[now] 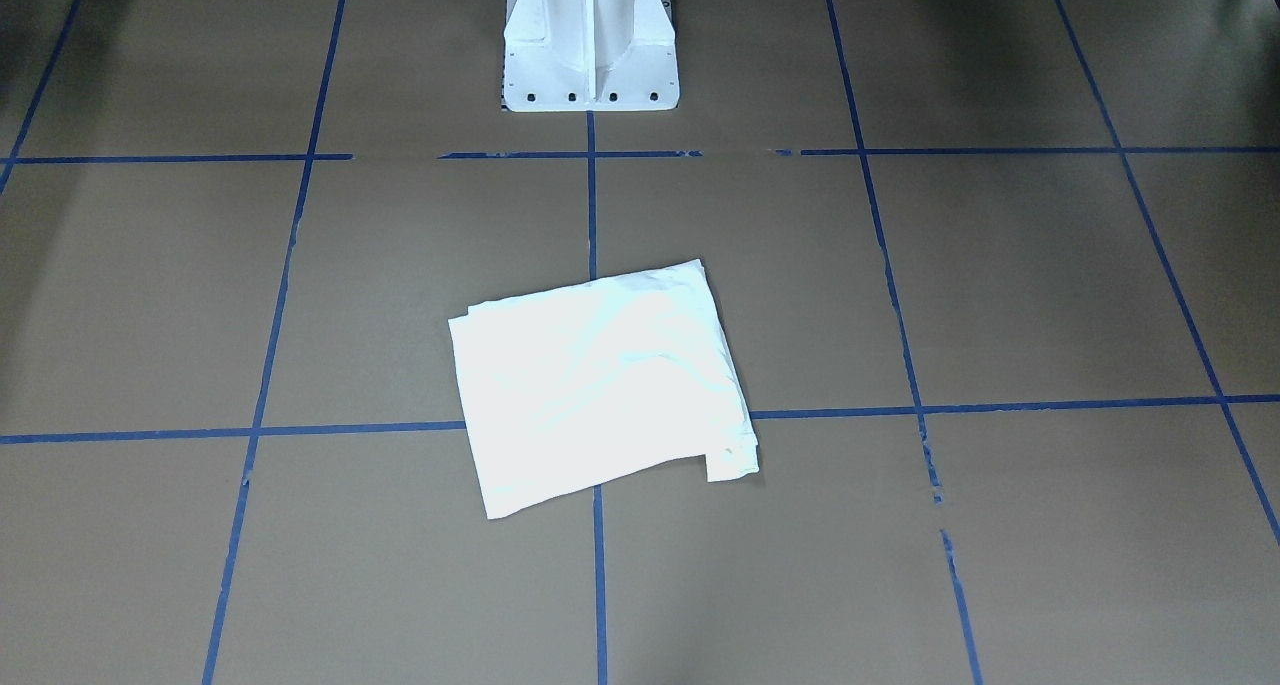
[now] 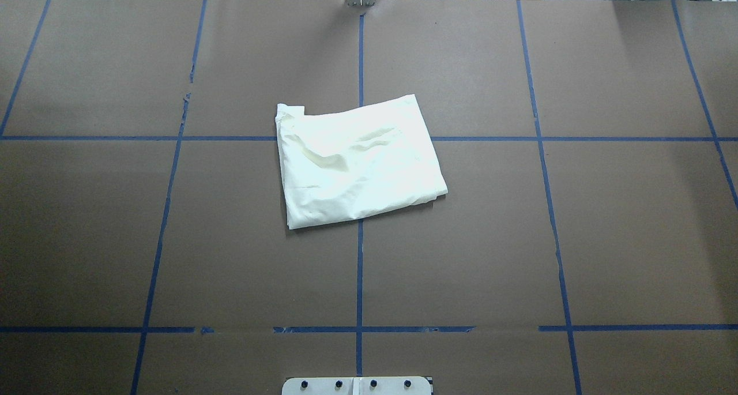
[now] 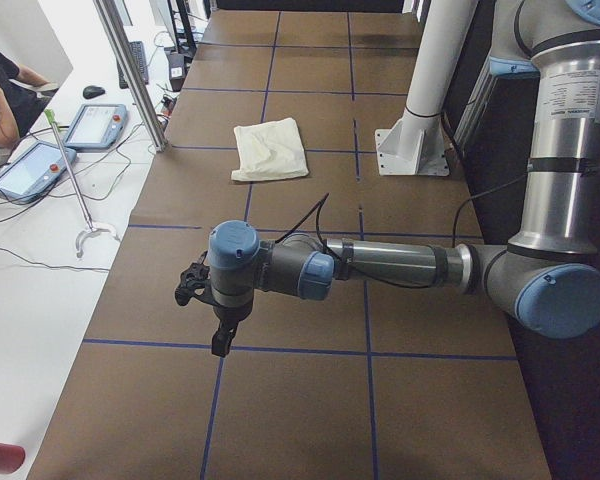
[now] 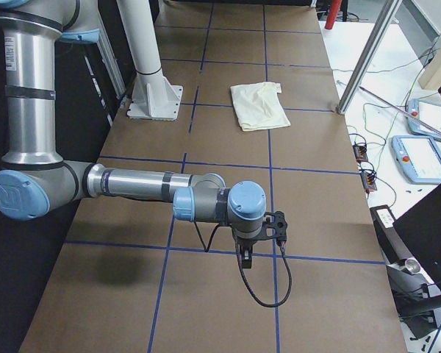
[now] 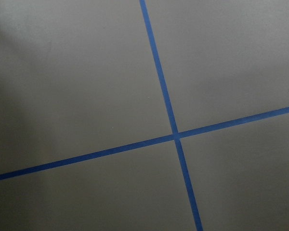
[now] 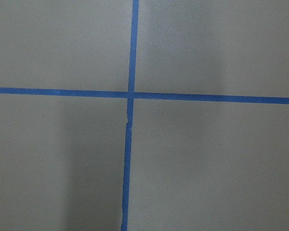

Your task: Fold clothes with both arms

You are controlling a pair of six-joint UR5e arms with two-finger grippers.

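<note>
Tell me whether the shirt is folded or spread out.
Folded: the shirt lies flat as a compact rectangle, with layered edges showing at one corner.

shirt point(image 2: 357, 161): creamy white, plain on the side that shows
table point(image 2: 634, 239): brown
tape lines point(image 2: 360, 268): blue, making a grid of big squares
base point(image 1: 590, 45): white
left arm point(image 3: 390, 262): grey, with light blue caps
right arm point(image 4: 132, 182): grey, with light blue caps
left gripper point(image 3: 220, 345): black
right gripper point(image 4: 246, 259): black
</note>
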